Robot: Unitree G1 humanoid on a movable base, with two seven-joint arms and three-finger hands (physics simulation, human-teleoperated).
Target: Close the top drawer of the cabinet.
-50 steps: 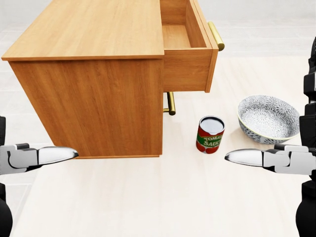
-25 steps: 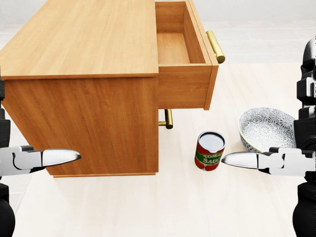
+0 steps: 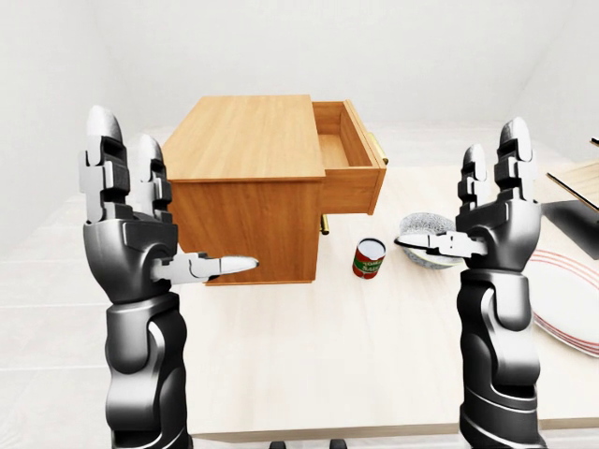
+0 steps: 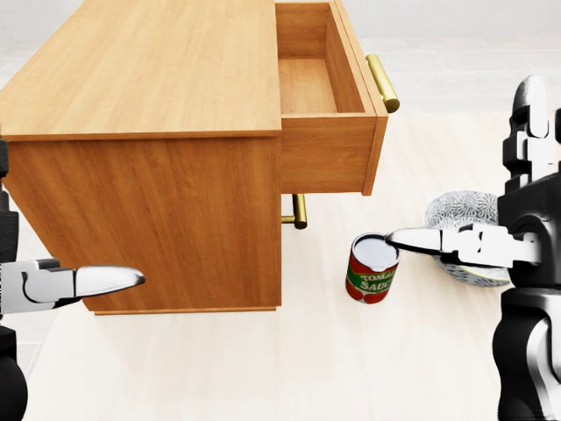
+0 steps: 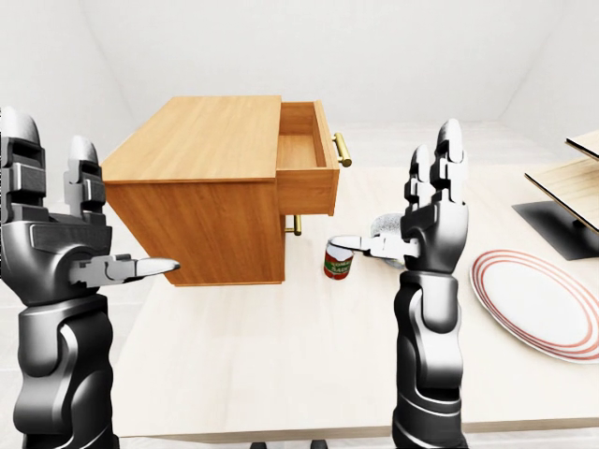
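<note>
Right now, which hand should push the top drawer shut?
Likely the right hand. The top drawer juts out toward the head view's right, its brass handle on that side. The left hand sits by the cabinet side, away from the drawer front.

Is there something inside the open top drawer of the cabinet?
The top drawer looks empty: only its bare wooden bottom shows. The strip of the bottom just behind its near side wall is hidden.
</note>
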